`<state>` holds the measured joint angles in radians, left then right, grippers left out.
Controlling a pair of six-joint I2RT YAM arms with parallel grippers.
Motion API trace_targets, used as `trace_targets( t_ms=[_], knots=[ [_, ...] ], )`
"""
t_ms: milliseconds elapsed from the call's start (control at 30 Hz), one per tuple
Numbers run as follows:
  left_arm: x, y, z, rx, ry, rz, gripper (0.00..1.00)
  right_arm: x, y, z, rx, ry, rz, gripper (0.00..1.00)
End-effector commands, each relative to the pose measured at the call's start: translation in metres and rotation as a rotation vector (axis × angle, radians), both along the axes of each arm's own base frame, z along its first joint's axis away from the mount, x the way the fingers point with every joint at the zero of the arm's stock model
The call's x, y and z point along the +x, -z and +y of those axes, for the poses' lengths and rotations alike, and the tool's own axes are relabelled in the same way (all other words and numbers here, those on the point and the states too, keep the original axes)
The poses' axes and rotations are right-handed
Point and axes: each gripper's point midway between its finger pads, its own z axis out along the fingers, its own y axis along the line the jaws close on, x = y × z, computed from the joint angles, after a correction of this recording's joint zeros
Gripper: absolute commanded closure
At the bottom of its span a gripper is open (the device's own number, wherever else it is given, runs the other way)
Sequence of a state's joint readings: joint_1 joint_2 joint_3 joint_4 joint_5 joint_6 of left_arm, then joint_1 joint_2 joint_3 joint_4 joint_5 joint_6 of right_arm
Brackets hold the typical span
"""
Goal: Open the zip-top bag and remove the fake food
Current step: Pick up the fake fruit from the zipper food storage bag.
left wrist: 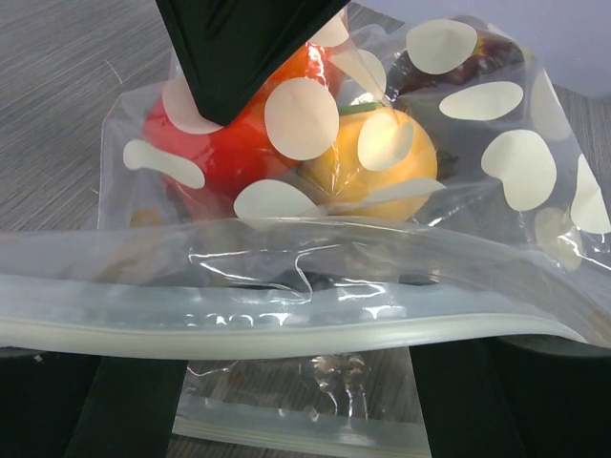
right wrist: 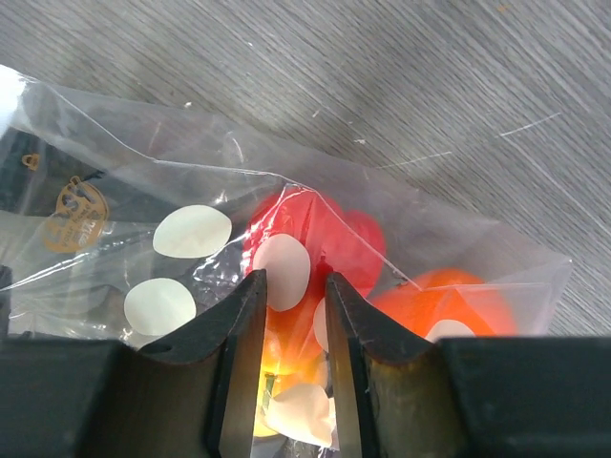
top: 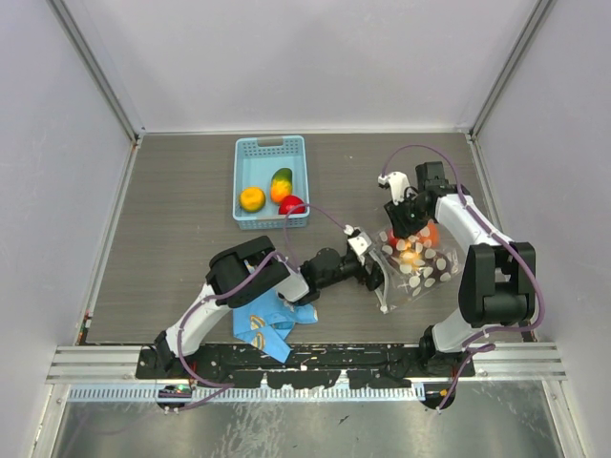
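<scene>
My left claw [top: 374, 275] stands wide open at the left edge of the bag [top: 420, 269]. The white zip strip [left wrist: 286, 334] runs straight across the gap between its fingers. Below the strip a second band of clear film [left wrist: 296, 425] lies flat on the table [top: 181, 219].

The bag rests right of centre, between my two claws. Food is packed inside it: a red piece [left wrist: 215, 153], a yellow piece [left wrist: 382, 162] touching it, a dark purple piece [left wrist: 458, 67] behind, and an orange piece [right wrist: 449, 301] beside the red.

My right claw [right wrist: 294, 279] comes down on the bag from the far side, jaws drawn close with only a slim gap. Dotted film fills that gap, but I cannot tell whether a fold is really pinched there. Seen from my left wrist, its black finger stands in front of the red piece, and the spotted film covers everything else.

Well apart, to the far left, sits the basket [top: 238, 181]. It holds an orange fruit [top: 252, 198] and a green-and-orange fruit [top: 281, 184], with a red fruit [top: 292, 204] at its near right corner. A blue cloth [top: 263, 329] lies under my left arm, near the table's near edge.
</scene>
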<state>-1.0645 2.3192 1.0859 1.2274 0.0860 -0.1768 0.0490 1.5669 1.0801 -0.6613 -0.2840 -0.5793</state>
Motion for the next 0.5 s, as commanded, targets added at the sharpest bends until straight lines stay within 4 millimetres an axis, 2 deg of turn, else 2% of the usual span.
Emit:
trace_targets(
  t_ms=[0, 233, 467],
  knots=[
    [0.010, -0.017, -0.006, -0.045, -0.019, -0.017, 0.15, -0.033, 0.016, 0.015, 0.071, -0.044, 0.157, 0.65],
    [0.018, -0.008, -0.010, 0.012, -0.053, 0.020, 0.20, -0.042, 0.021, 0.018, 0.093, -0.063, 0.203, 0.68],
    [0.023, 0.001, -0.015, 0.067, -0.070, 0.070, 0.24, -0.044, 0.026, 0.012, 0.094, -0.057, 0.223, 0.68]
  ],
)
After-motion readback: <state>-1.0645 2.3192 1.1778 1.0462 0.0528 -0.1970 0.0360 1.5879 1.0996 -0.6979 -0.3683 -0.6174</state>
